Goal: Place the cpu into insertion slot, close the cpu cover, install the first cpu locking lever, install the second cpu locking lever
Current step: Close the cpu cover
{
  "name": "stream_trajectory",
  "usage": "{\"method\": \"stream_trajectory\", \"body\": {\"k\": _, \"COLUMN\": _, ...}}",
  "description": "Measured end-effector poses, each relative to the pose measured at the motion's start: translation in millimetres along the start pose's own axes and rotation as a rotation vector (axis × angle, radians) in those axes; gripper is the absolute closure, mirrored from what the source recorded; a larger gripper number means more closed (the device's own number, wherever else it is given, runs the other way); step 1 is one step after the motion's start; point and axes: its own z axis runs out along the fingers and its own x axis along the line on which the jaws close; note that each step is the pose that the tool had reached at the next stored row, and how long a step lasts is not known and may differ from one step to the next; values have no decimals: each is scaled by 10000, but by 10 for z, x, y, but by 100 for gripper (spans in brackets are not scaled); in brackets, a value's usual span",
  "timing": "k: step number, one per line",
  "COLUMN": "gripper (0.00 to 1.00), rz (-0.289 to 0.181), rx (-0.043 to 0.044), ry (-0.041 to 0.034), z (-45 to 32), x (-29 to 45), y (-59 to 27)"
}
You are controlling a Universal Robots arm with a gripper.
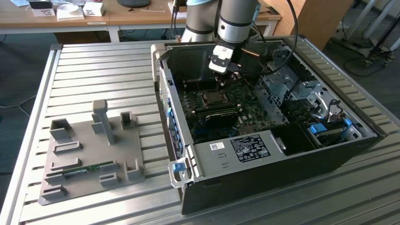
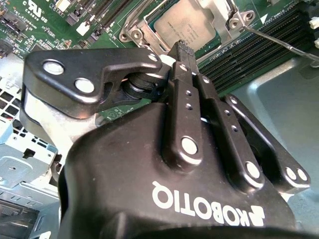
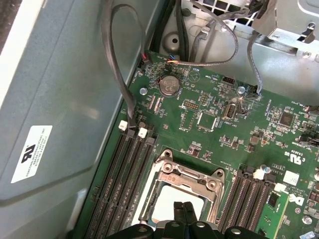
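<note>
fingers (image 3: 178, 210) clenched empty, seemingly to press the cpu cover (image 3: 192, 173), the gripper (image 1: 228, 74) hangs at the cpu's (image 1: 213, 97) one o'clock in the exterior view.

First wrist view: the cpu (image 3: 160, 204) lies partly behind the gripper (image 3: 183, 208). Second wrist view: the gripper's body hides part of the cpu cover (image 2: 148, 21). Exterior view: the insertion slot (image 1: 213, 97) is too small to tell its levers' state.
</note>
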Motion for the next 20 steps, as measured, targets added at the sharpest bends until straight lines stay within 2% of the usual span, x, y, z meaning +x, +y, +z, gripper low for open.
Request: {"method": "stream_trajectory", "body": {"k": 20, "gripper": 89, "rz": -212, "rx": 3, "ry": 8, "z": 1, "x": 0, "y": 0}}
